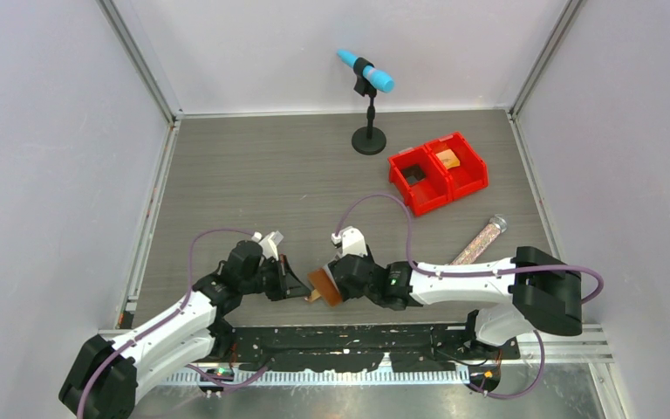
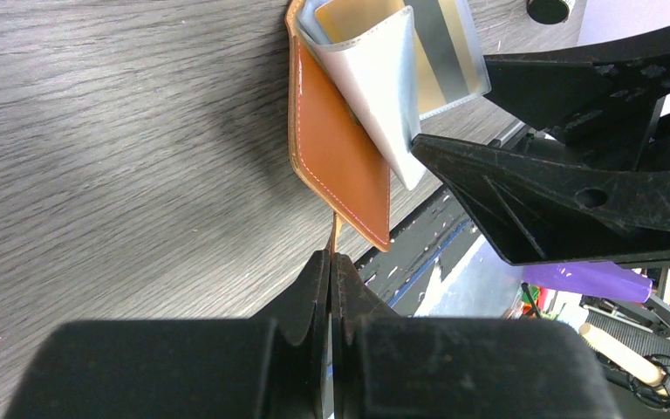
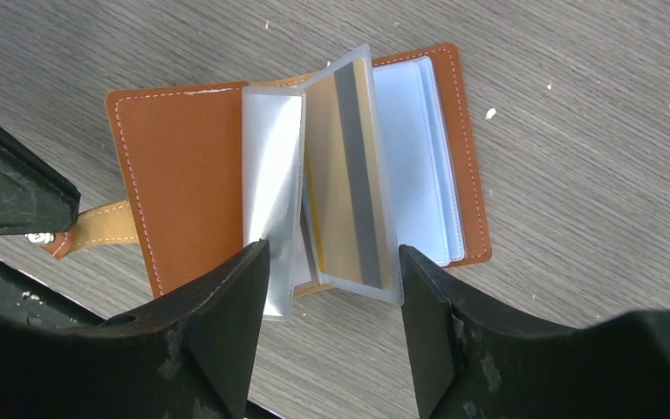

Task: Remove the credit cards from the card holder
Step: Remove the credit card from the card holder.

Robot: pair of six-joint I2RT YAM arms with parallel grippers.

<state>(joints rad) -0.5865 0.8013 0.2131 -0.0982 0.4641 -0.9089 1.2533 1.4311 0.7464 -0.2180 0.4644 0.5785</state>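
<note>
- Top view: the flat brown leather card holder (image 1: 324, 286) lies on the grey wood-grain table (image 1: 270, 175), close to its near edge. It is between the left gripper (image 1: 293, 284) and the right gripper (image 1: 342, 281). Both arms reach low and inward to it.
- Left wrist view: the left gripper is pressed together on the small tab (image 2: 336, 229) of the card holder, which pins it in place.
- Right wrist view: the holder is open and its clear plastic sleeves (image 3: 272, 175) stand up. A gold card with a grey stripe (image 3: 331, 192) sits inside one (no card is out yet, I judge). The right gripper is spread, one finger on each side of the sleeves.
</note>
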